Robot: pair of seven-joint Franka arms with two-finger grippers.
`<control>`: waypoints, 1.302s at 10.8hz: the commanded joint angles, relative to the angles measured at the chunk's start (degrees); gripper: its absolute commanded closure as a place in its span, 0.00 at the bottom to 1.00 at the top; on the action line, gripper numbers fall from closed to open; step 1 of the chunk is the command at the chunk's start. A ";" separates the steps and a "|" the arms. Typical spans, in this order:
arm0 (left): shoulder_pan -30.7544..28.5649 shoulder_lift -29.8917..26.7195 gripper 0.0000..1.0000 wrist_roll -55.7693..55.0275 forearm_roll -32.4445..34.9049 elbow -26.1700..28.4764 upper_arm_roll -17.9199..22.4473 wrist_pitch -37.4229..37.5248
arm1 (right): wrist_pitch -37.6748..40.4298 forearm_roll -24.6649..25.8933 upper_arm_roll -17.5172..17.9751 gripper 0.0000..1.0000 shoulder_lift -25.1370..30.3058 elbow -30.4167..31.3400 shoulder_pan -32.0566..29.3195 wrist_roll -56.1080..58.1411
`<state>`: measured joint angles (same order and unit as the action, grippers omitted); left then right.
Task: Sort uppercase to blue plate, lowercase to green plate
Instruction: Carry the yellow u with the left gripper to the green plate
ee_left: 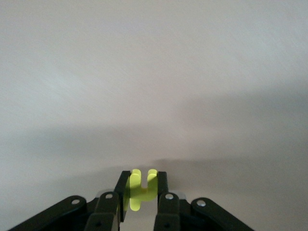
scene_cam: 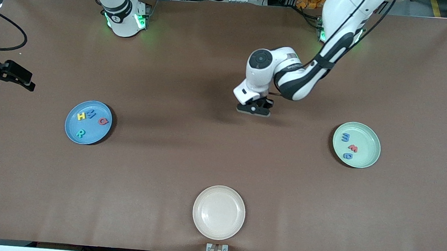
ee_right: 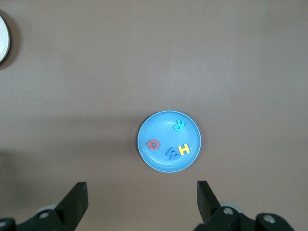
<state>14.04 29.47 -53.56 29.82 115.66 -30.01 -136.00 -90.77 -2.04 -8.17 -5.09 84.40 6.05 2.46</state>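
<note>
Pinched between the fingers of the left hand [ee_left: 142, 195] was the yellow lowercase letter [ee_left: 140, 188], probably the h or n, though its shape was hard to read edge-on. That hand sat low over the bare middle of the bench [scene_cam: 172, 165]. Its goal, the green plate [scene_cam: 370, 134], lay toward the left arm's end of the bench, slightly nearer the front camera, with nothing standing between. Three lowercase letters [scene_cam: 350, 147] already rested in it. The right hand [ee_right: 142, 202] waited with fingers spread, high over the right arm's end, looking down on the blue plate [scene_cam: 72, 129], which held all four uppercase letters [scene_cam: 92, 120]. A cream plate [scene_cam: 219, 212] lay well apart, nearest the front camera.
</note>
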 commanded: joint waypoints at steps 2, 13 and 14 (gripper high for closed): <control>-6.98 -3.62 1.00 10.88 -0.98 -2.54 0.22 6.18 | 0.50 -1.21 0.53 0.00 0.43 -0.03 -0.78 -0.79; -17.20 -8.82 1.00 69.20 -24.62 -1.84 26.32 11.81 | 0.94 0.19 1.84 0.00 0.34 -0.03 -1.22 -1.76; -17.20 -8.47 1.00 69.20 -24.72 -1.84 27.02 11.81 | 0.85 0.28 1.84 0.00 0.25 -0.03 -1.22 -1.67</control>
<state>-4.04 20.81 14.88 6.88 113.43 -3.77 -124.15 -90.45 -2.04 -7.18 -5.09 84.42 5.70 1.24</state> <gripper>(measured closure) 0.736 0.000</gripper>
